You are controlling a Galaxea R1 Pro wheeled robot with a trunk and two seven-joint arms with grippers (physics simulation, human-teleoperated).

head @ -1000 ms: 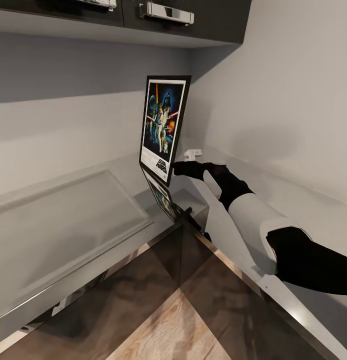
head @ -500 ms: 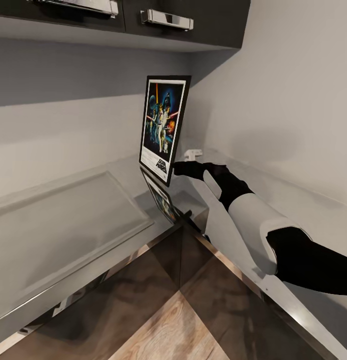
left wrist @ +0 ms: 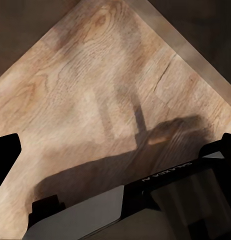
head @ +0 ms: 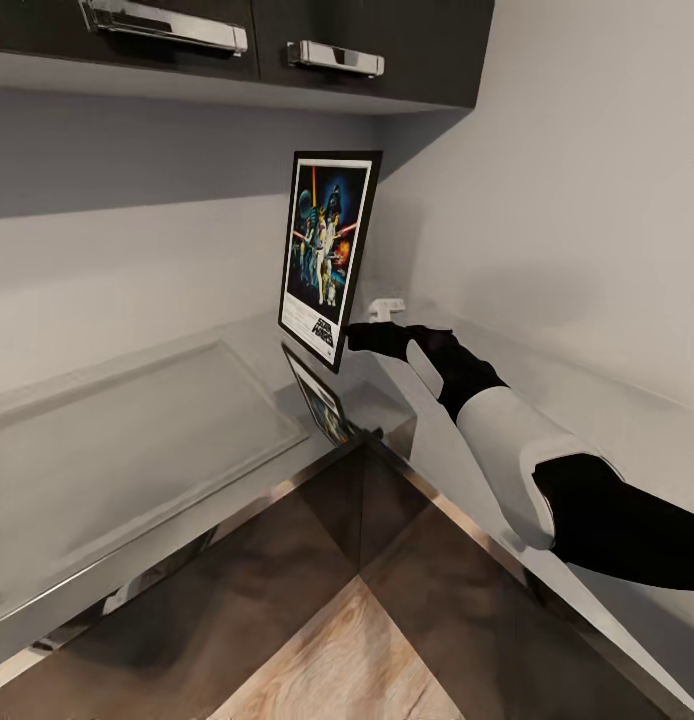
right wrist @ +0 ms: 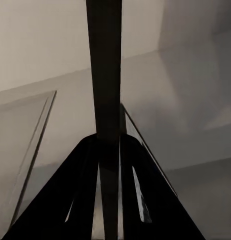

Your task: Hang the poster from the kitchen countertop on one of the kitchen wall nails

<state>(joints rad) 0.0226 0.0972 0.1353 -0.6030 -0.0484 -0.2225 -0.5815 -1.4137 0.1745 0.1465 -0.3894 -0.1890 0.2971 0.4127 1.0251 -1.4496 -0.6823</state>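
Poster (head: pixel 327 255) was up off the counter (head: pixel 137 440) near its inner corner, right end effector (head: pixel 355 337) clamped on its edge; hanging on a nail remained.

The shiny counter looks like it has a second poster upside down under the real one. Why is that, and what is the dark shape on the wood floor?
Head view: the kitchen countertop is glossy like a mirror, so the poster held by the right hand reflects below itself. Left wrist view: the dark patch on the wood floor looks like a soft shadow, probably the arm's. Right wrist view: the poster's edge is dark and close-up between the fingers.
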